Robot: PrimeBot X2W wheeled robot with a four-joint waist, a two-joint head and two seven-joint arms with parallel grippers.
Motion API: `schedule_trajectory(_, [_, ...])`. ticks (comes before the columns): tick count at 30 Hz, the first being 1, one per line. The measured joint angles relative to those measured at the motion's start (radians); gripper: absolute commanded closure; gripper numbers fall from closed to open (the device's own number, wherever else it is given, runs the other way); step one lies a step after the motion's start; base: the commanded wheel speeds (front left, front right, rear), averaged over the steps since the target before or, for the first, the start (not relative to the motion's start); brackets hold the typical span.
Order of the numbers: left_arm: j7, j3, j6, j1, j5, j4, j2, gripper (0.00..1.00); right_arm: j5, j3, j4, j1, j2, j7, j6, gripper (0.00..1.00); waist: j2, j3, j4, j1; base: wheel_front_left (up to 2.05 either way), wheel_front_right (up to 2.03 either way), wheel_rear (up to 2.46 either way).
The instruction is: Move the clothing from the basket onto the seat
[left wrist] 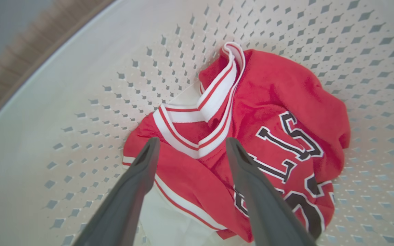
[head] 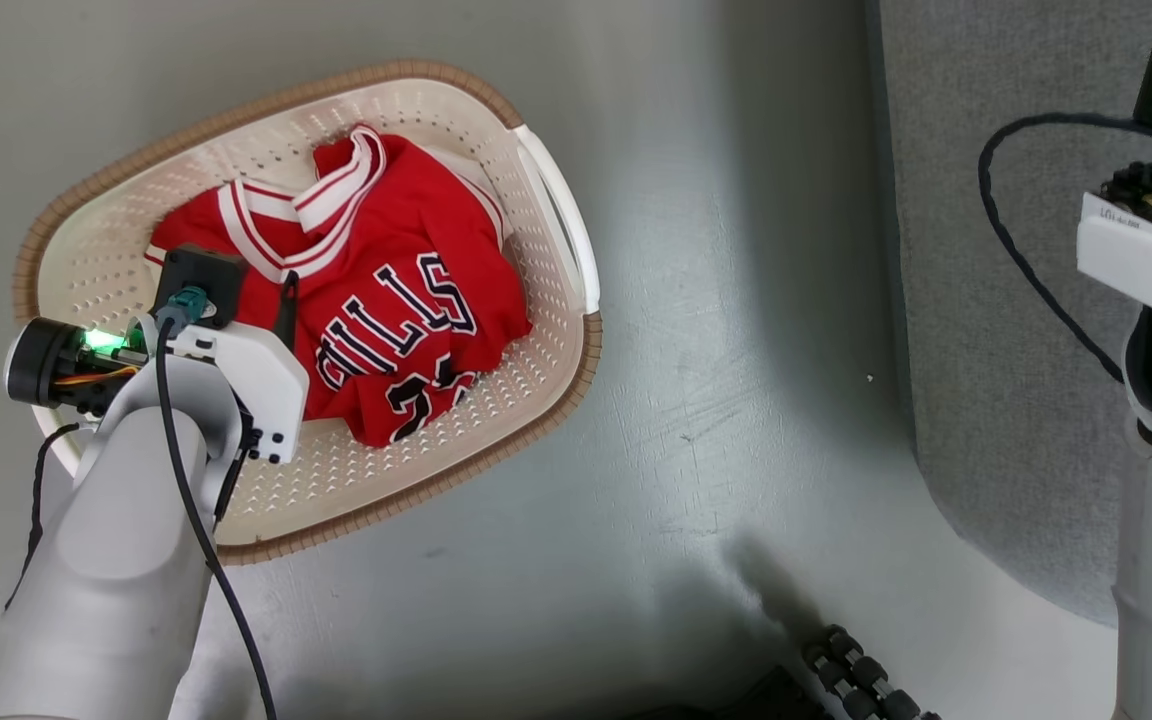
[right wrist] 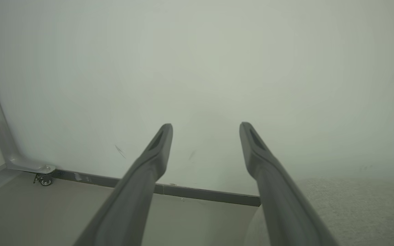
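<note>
Two grippers: the left gripper (left wrist: 190, 145) and the right gripper (right wrist: 205, 128) both have their fingers spread wide, and neither one holds anything.
Clothes: the clothes (head: 376, 300) are a crumpled red heap with "BULLS" letters, lying at the bottom of the basket (head: 96, 270). I cannot tell if it is one piece or two.
Basket: it sits on the grey floor (head: 716, 420) with its open top up, so an arm can reach in from above.
Seat: the big grey seat (head: 996, 300) is off to the robot's right, well apart from the basket. Nothing red lies on the part that shows.
Left gripper: it hangs inside the basket, right over the heap. One finger is on each side of the white striped collar. I think they are spread so they can pinch a bunch of cloth. I cannot tell if the tips touch the cloth.
Right gripper: it is up in the air by the seat, pointing at a pale wall (right wrist: 197, 51), out of the way.
Job so far: nothing is moved yet.
Watch out: cloth is floppy, so a small pinch may slip.
</note>
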Motion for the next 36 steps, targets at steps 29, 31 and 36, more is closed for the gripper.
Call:
schedule_trajectory(29, [0.086,-0.012,0.044,-0.115,0.027,0.14,0.022,0.0,0.006,0.036,0.049,-0.092,-0.002,-0.027,0.0,0.0,0.0,0.119,-0.036,0.0,0.0,0.0,0.0])
schedule_trajectory(31, [0.088,-0.021,0.044,-0.12,0.033,0.146,0.026,0.0,0.007,0.037,0.054,-0.093,-0.002,-0.029,0.0,0.0,0.0,0.121,-0.04,0.0,0.0,0.0,0.0])
schedule_trajectory(36, [0.095,-0.047,0.045,-0.123,0.064,0.156,0.033,0.0,0.012,0.044,0.064,-0.093,-0.002,-0.036,0.0,0.0,0.0,0.128,-0.05,0.0,0.0,0.0,0.0])
